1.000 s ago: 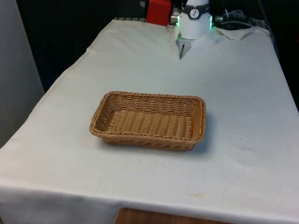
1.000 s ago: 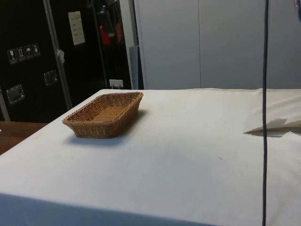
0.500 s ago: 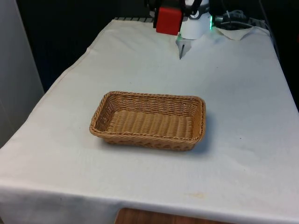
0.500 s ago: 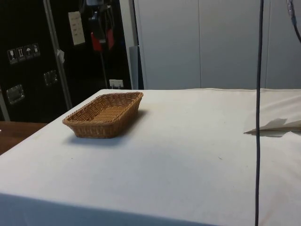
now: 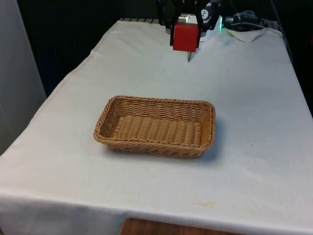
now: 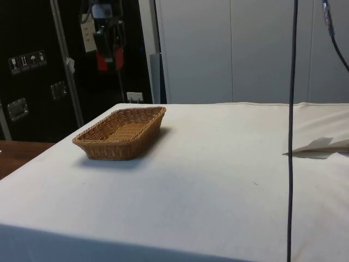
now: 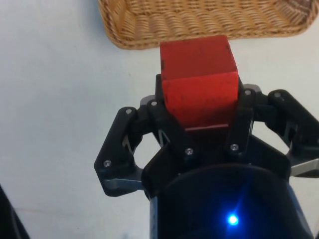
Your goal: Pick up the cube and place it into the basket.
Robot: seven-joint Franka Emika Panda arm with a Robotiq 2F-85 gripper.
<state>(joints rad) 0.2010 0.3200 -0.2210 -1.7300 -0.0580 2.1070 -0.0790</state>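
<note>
You have the black two-finger hand (image 7: 198,130) clamped on the red cube with its scuffed, matte faces (image 7: 198,79): the fingers (image 7: 164,124) press against two opposite sides of it, and the cube juts out beyond the fingertips. In the front view the hand (image 5: 185,29) hangs high over the far end of the tabletop (image 5: 254,98), with the red cube (image 5: 185,37) below it and clear of the white cloth. In the side view you see the hand (image 6: 108,41) in the air against the dark cabinets, the cube (image 6: 109,58) held well above the level of the tabletop (image 6: 218,164).

The oblong, light-brown woven wicker basket (image 5: 155,126) sits near the middle of the tabletop, well apart from the cube and nearer the camera in the front view. Its inside holds nothing. From the wrist you look down past the cube at one rim of the basket (image 7: 199,22), with bare white cloth on either side of the cube. In the side view the basket (image 6: 121,132) stands low and flat on the cloth, and the cube hangs above and beyond it. A crumpled fold of white cloth (image 5: 249,33) lies at the far edge, towards the front view's right.
</note>
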